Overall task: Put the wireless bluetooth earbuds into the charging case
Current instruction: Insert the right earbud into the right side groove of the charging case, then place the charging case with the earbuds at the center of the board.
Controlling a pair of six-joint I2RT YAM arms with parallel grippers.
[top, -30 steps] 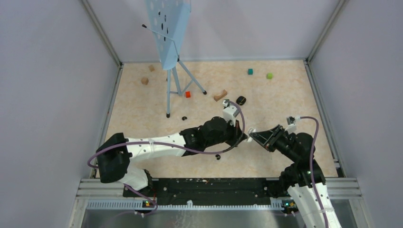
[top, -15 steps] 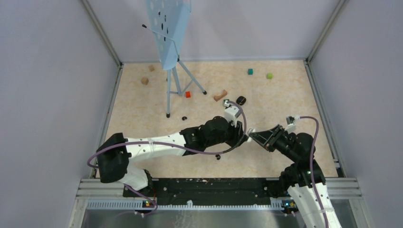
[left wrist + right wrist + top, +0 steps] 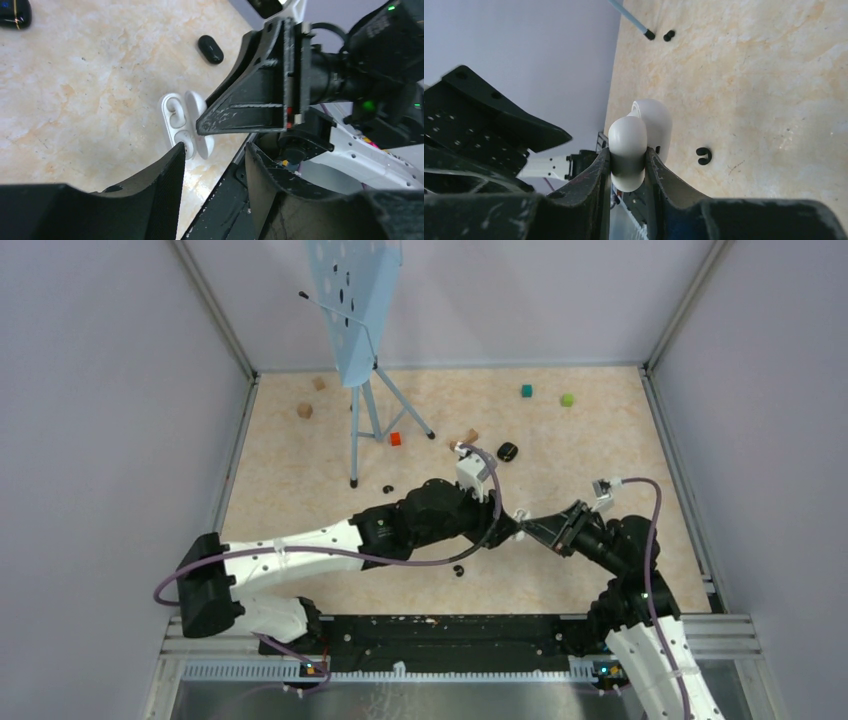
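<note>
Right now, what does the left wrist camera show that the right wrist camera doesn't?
Only the left wrist view shows the charging case from its open inside, and a black oval object lying beyond it. Only the right wrist view shows the case's rounded outer shell, a black C-shaped piece and the stand's foot. Both show the white case pinched by the right gripper, and the marbled table.

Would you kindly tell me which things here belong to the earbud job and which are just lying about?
Job: white charging case, in the right gripper; black earbuds.
Lying about: blue stand, red cube, teal cube, green cube, wooden blocks.
</note>
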